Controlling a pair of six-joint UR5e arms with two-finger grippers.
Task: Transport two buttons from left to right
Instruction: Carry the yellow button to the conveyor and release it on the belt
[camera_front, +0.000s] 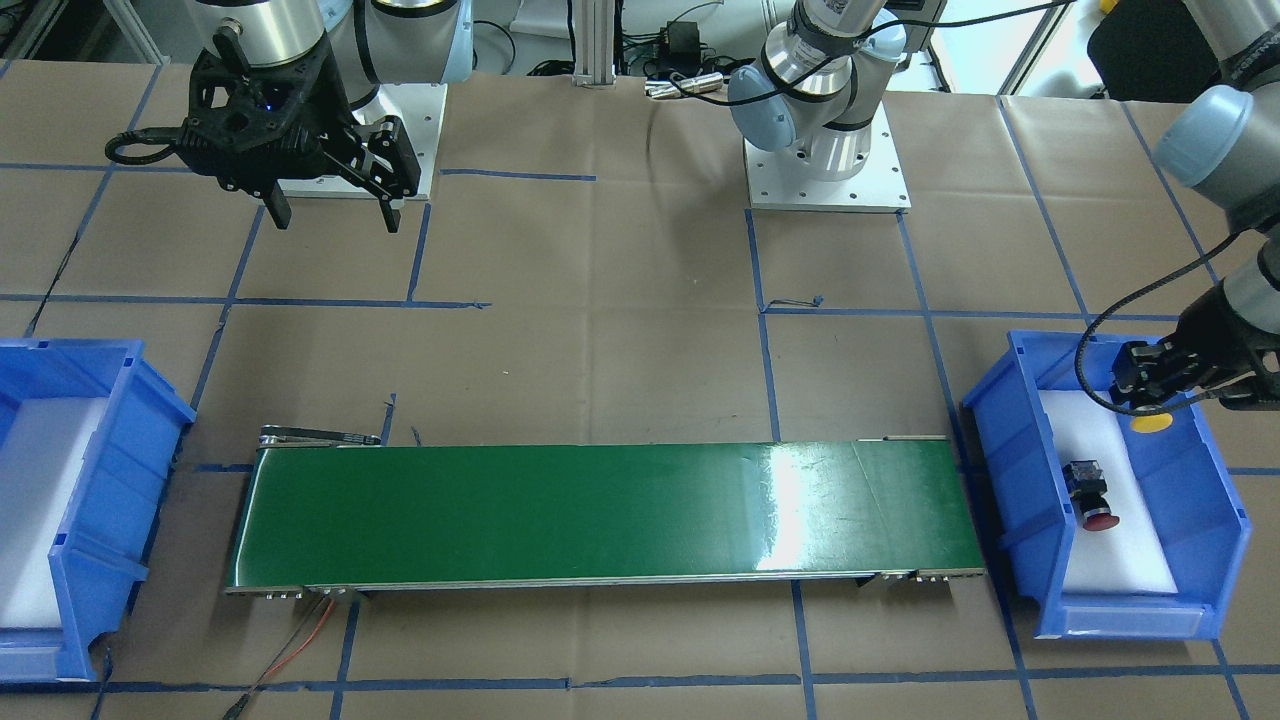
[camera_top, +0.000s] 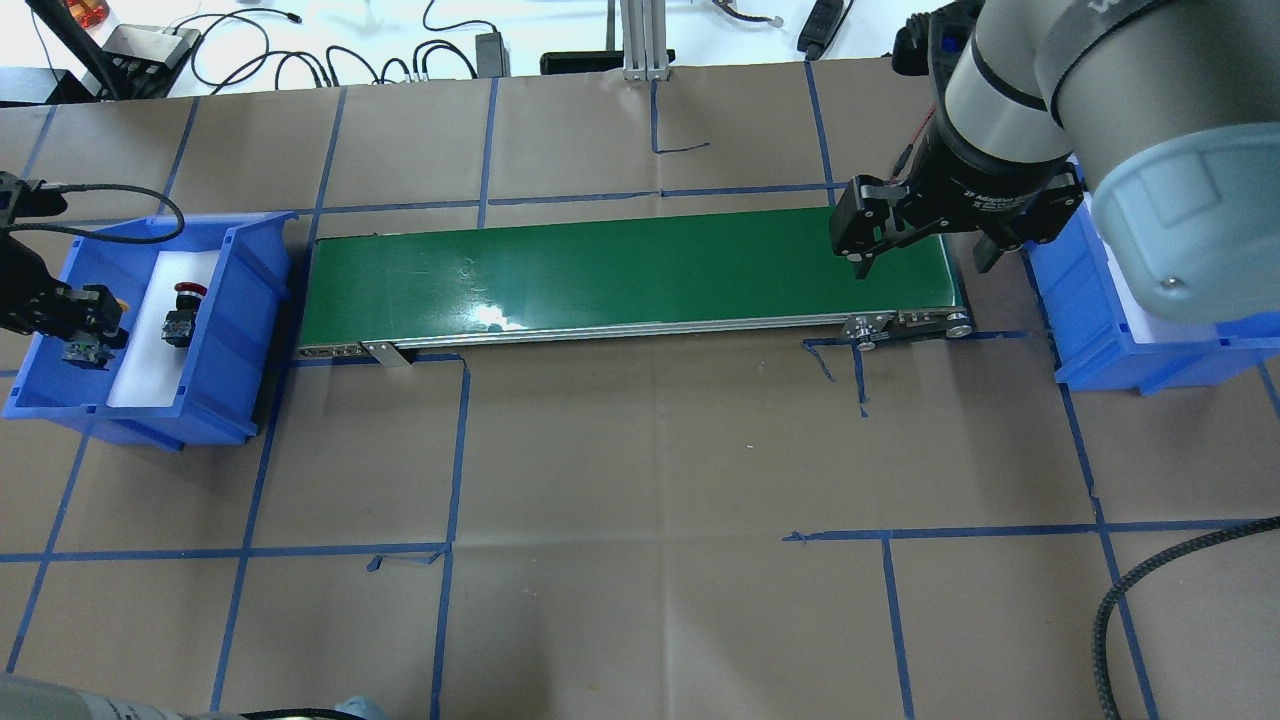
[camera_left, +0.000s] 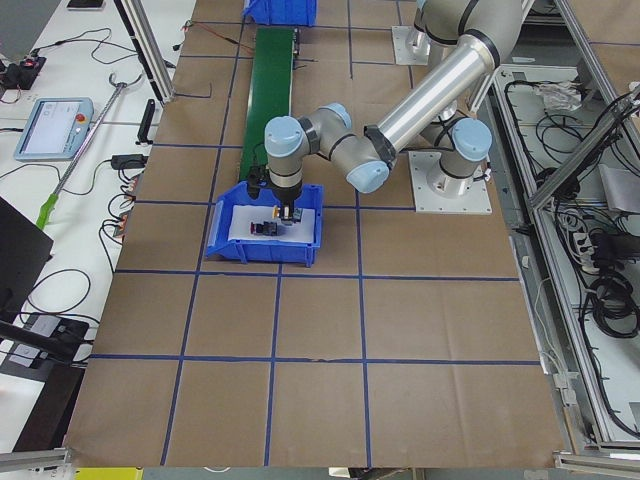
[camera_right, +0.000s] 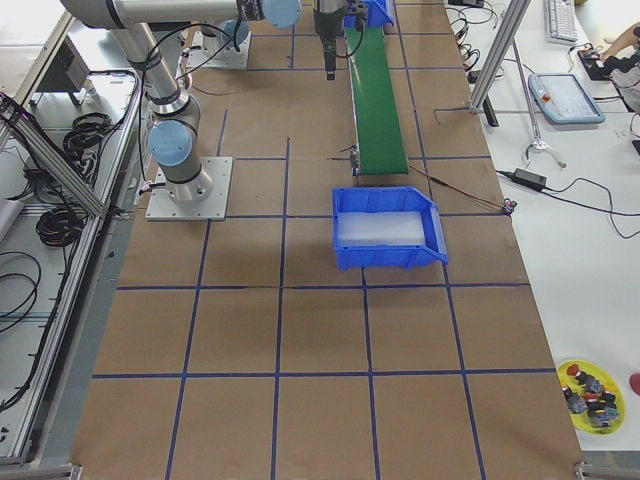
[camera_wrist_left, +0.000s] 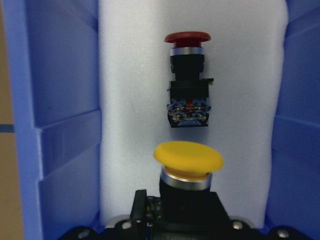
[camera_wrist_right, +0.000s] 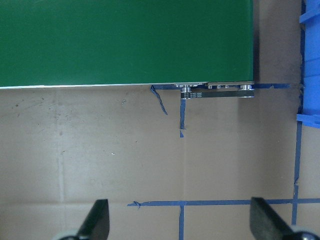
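Left gripper (camera_front: 1150, 398): inside the left blue bin (camera_wrist_left: 60, 125), closed around the black collar and rear body of the yellow button (camera_wrist_left: 188, 159). The mushroom cap sticks out past the fingertips, over the white foam liner (camera_wrist_left: 130, 125). The button is lifted off the foam.

Red button (camera_wrist_left: 187, 90): just beyond the yellow one, lying on its side on the same foam. Its cap points away from the gripper and its blocky rear body faces the yellow cap. There is a clear gap between the two.

Green conveyor belt (camera_top: 620, 275): runs from the left bin toward the right blue bin (camera_top: 1100, 340), with nothing on it. The small printed label on its end bracket (camera_wrist_right: 190, 93) is too small to read.

Right gripper (camera_wrist_right: 180, 222): over the brown paper (camera_top: 640, 480) and blue tape lines (camera_wrist_right: 220, 203) beside the belt's far end. Its fingers (camera_wrist_right: 100, 220) are spread wide with nothing between them. White lettering on the wrist ring (camera_top: 990, 190) is illegible.
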